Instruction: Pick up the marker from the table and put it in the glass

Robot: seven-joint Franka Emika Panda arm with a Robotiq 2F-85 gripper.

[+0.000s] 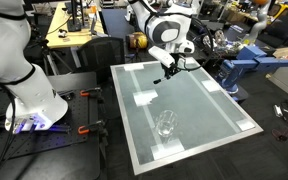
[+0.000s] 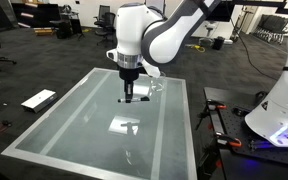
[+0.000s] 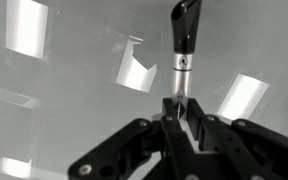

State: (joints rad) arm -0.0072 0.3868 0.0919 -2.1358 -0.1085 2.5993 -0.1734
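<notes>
My gripper [image 3: 181, 112] is shut on the marker [image 3: 182, 50], a thin silver-grey stick with a dark cap that sticks out beyond the fingertips. In both exterior views the gripper [image 1: 169, 68] [image 2: 132, 95] hangs a little above the pale glossy table [image 1: 199, 105] [image 2: 74, 130]. It is over the table's far part in the view with the glass. The clear glass [image 1: 165, 124] stands upright on the table, well apart from the gripper and nearer the front edge. I cannot make the glass out in the wrist view.
White reflections of lights show on the table below the gripper. A white robot base [image 1: 29, 95] stands beside the table. Wooden workbenches [image 1: 69, 30], a blue stand [image 1: 239, 65] and lab clutter surround it.
</notes>
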